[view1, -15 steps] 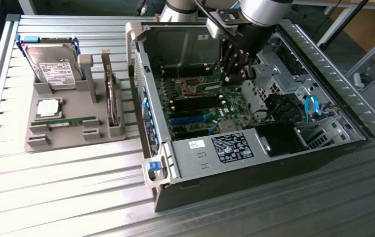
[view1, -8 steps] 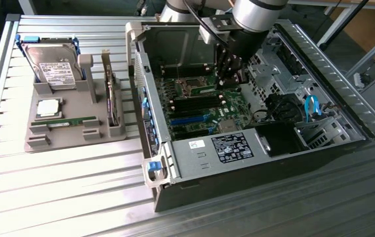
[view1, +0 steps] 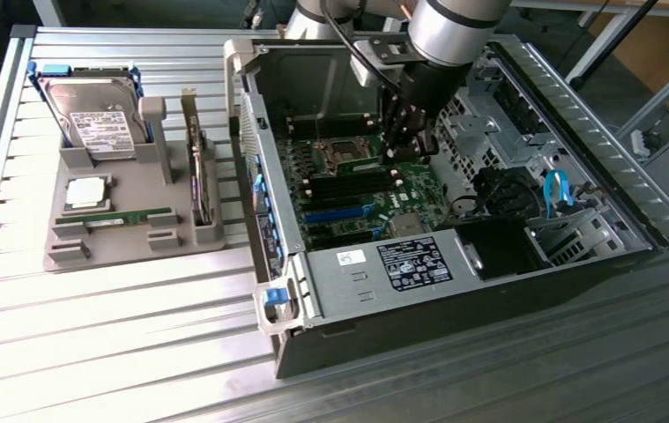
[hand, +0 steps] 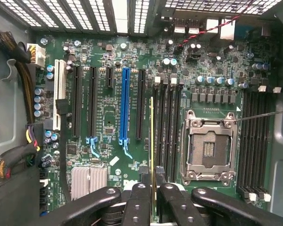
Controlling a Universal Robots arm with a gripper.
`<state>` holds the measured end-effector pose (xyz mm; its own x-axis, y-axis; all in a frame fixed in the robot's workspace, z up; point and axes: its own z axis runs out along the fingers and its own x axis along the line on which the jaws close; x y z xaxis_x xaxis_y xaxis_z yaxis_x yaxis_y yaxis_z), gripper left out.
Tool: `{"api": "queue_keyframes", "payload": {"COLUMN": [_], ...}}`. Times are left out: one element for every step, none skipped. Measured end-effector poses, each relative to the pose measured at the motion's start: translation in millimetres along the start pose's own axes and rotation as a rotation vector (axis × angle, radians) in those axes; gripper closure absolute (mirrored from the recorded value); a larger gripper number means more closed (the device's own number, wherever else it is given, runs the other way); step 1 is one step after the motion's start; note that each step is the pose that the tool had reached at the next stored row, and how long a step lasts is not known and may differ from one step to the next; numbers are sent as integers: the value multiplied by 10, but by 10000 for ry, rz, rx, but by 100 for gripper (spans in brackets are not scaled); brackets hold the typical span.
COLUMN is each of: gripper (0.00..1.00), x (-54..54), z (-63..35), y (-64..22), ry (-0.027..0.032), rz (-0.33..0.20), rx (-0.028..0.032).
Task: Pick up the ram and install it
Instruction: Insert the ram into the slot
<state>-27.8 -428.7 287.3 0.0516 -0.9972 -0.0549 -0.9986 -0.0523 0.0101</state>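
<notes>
We hold the ram [hand: 152, 141] inside the computer [view1: 428, 339].
Our jaws pinch it tight, over the black slots [hand: 172, 132].

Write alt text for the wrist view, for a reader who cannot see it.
The gripper holds the ram edge-on, a thin green strip over the black memory slots of a motherboard. An empty processor socket sits beside those slots.

Robot arm's gripper [view1: 410, 150] hangs inside the open computer case [view1: 310, 88], just above the motherboard [view1: 358, 189] (hard drive [view1: 97, 119] and processor [view1: 87, 192] sit in a grey holder [view1: 122, 242] on the worktop [view1: 99, 335]).
</notes>
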Motion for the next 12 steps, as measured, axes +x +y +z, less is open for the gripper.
{"api": "queue_keyframes", "payload": {"gripper": [87,87,87,87,87,87,87,87,87,87,87,87], "x": [1,1,2,3,3,4,5,6,6,7,8,9], "z": [10,27,40,56,63,76,91,106,115,134,146,161], "y": [1,2,2,2,2,2,3,3,3,3,3,2], "ry": [0,0,0,1,0,0,0,0,-1,1,0,0], "rz": [0,0,0,0,0,0,0,0,0,1,0,0], "rx": [0,0,0,0,0,0,0,0,0,0,0,0]}}
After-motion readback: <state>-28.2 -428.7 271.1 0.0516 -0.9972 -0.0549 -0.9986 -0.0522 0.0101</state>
